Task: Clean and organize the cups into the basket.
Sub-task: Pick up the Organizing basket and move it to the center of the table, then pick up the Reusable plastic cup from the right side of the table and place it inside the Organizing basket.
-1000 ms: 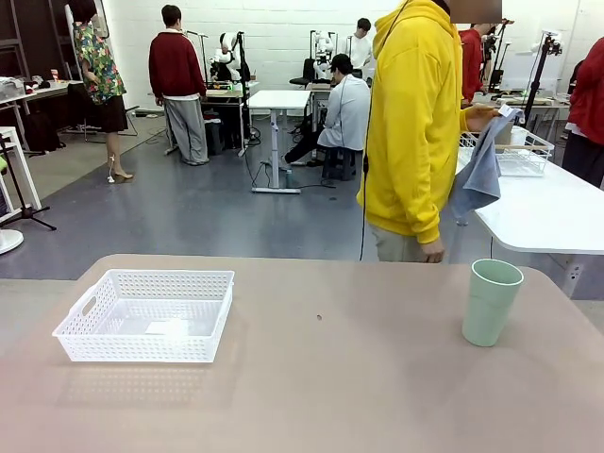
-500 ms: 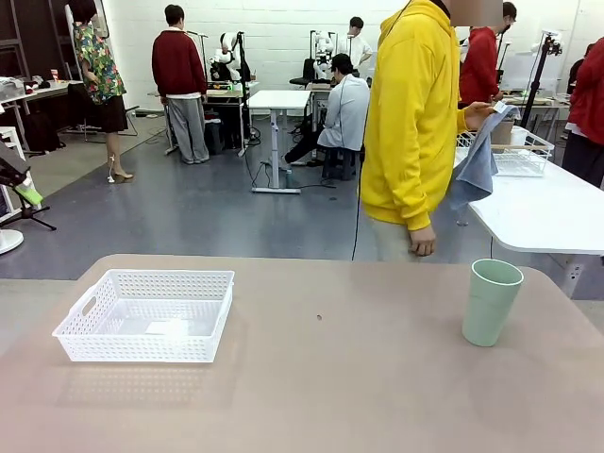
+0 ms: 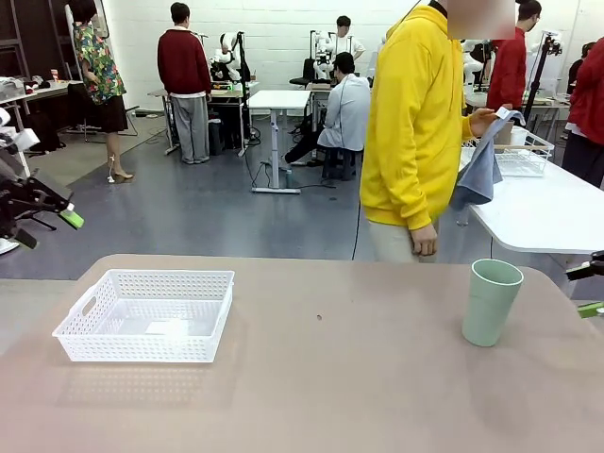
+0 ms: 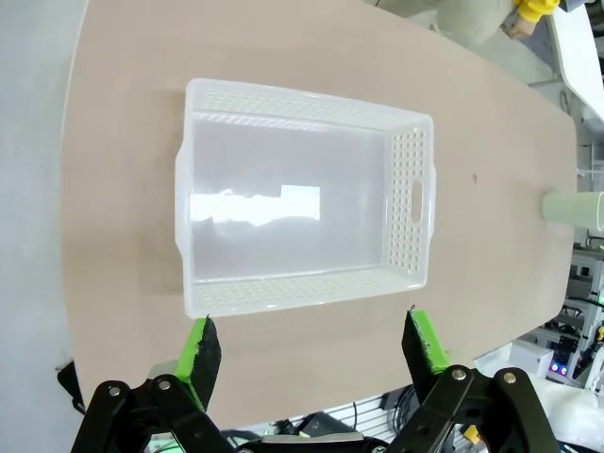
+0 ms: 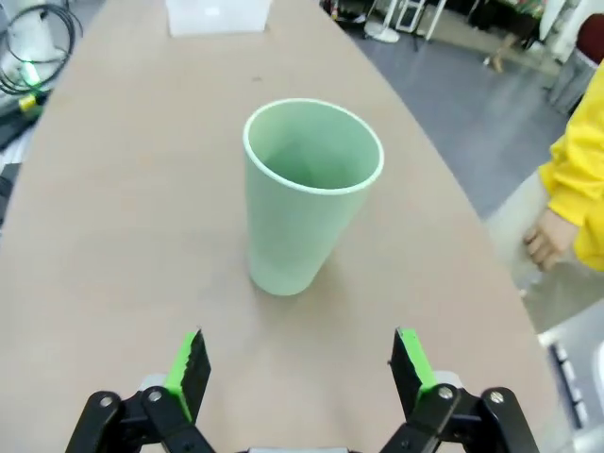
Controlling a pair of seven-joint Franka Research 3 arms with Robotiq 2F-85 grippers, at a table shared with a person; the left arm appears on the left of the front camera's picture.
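Tapered matte mint cup [image 3: 491, 302] stands upright; perforated white plastic basket [image 3: 142, 347] (shallow, rectangular) sits well apart. Left gripper [image 4: 311, 335] and right gripper [image 5: 297, 363] both spread wide, holding nothing.

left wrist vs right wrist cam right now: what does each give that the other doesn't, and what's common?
Left wrist: looks straight down into the basket, its whole floor in sight and no cup in it. The left gripper is apart from it, jaws open.
Right wrist: the mint cup close up, upright, inside empty. The right gripper is short of it, jaws open, not touching.
Both: the table, the basket, the mint cup and the person's hand beyond the table's edge.
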